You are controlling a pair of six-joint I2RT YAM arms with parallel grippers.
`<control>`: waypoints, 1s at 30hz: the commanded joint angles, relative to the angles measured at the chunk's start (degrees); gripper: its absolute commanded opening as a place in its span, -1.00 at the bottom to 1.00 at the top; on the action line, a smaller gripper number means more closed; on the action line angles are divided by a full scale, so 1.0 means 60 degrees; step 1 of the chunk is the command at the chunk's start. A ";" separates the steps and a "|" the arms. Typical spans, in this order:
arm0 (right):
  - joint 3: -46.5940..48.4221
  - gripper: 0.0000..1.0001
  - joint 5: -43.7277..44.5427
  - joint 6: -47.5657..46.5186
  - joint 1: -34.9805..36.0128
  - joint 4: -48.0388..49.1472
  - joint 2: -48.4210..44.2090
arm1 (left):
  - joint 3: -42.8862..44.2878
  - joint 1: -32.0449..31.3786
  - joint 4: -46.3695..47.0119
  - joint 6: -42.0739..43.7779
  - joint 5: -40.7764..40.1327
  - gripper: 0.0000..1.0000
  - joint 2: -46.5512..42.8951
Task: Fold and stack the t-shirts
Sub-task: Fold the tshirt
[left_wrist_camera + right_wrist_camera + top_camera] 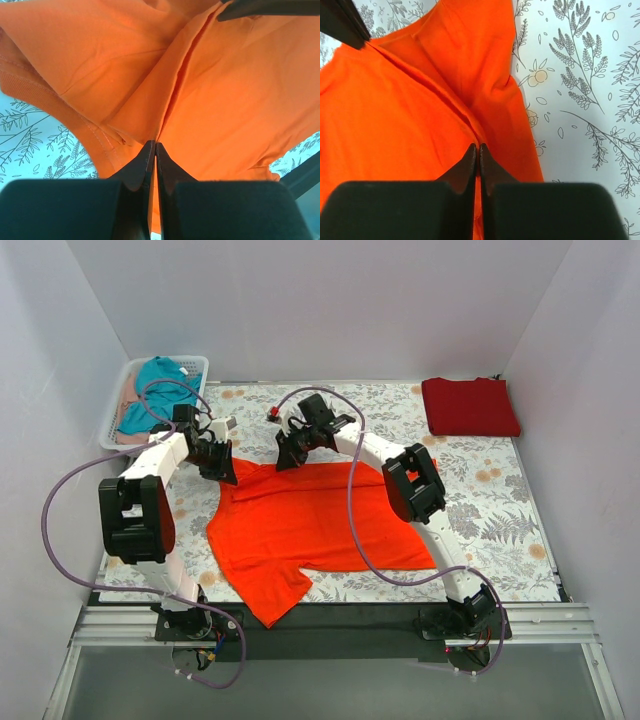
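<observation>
A bright orange-red t-shirt (310,525) lies partly spread in the middle of the table, one sleeve pointing to the near edge. My left gripper (222,472) is shut on its far left edge; the wrist view shows the fabric (210,90) pinched between the closed fingers (145,165). My right gripper (287,457) is shut on the far edge a little to the right, with cloth (410,115) pinched between its fingers (487,165). A darker crimson t-shirt (469,406) lies folded at the far right corner.
A white basket (118,405) at the far left holds a teal garment (160,390) and a pale pink one (126,436). The table has a floral-patterned cover (490,510). White walls enclose the sides and back.
</observation>
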 commanded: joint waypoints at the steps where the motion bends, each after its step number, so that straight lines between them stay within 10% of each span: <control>1: -0.0397 -0.97 -0.0013 -0.0186 0.0003 0.0194 -0.0556 | -0.0058 0.0011 -0.0142 0.0142 0.0156 -1.00 -0.0777; 30: -0.2859 -0.97 -0.0569 -0.0801 0.0267 -0.0612 -0.2799 | -0.2050 -0.0121 -0.2135 0.1109 0.0698 -1.00 -0.3502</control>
